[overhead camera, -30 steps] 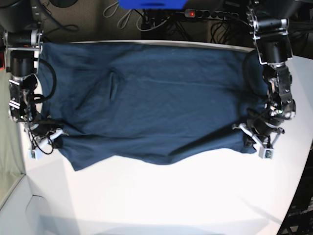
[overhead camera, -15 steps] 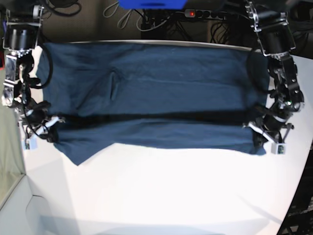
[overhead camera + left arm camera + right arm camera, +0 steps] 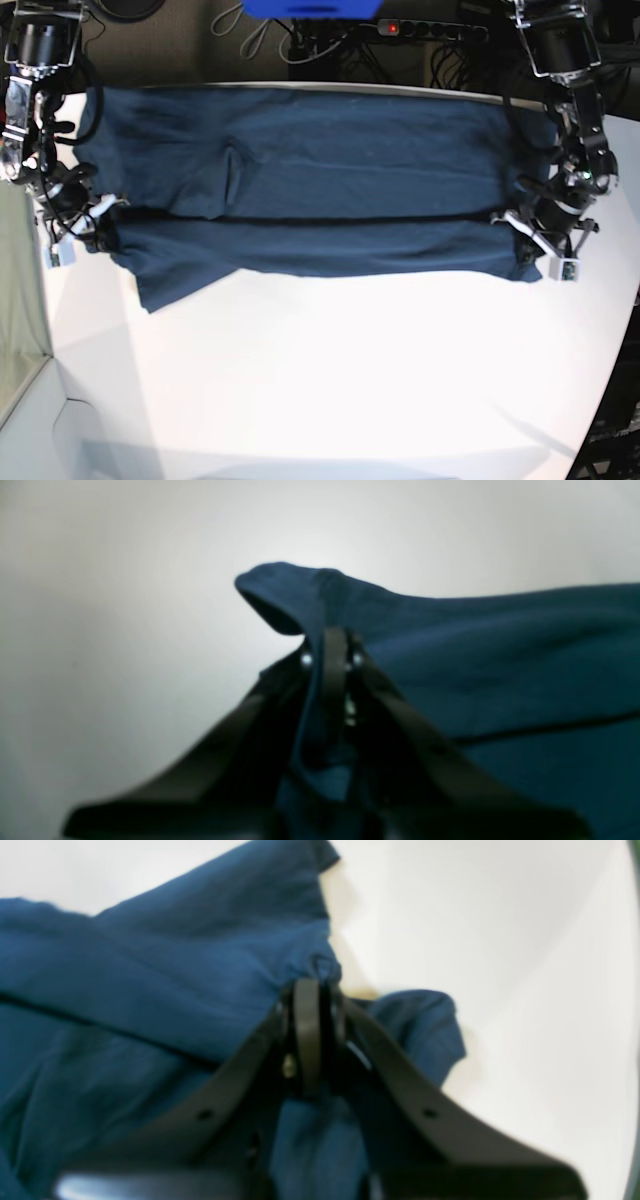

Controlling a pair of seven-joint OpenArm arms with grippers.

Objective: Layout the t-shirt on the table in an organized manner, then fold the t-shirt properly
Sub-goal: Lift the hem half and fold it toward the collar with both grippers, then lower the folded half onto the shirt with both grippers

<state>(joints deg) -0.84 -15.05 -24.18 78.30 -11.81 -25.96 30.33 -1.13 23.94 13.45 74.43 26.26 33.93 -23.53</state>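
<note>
The navy t-shirt [image 3: 330, 160] lies spread across the far half of the white table [image 3: 350, 380]. Its near strip is lifted and pulled taut in a straight band between both grippers. My left gripper [image 3: 535, 245] is at the shirt's right end and is shut on the cloth's edge. In the left wrist view the left gripper [image 3: 330, 650] pinches a fold of the t-shirt [image 3: 500, 645]. At the left end my right gripper [image 3: 80, 225] is shut on the fabric. The right wrist view shows the right gripper [image 3: 310, 1000] clamping bunched t-shirt [image 3: 150, 965], with a loose corner hanging beside it.
A power strip [image 3: 420, 28] with a red light, cables and a blue object [image 3: 310, 8] sit beyond the table's far edge. The table's curved edge [image 3: 612, 380] runs down the right side. Both arms stand at the table's far corners.
Both grippers have moved toward the far side with the shirt's near edge. The sagging hem is now a straight taut band, and the fold line sits farther back.
</note>
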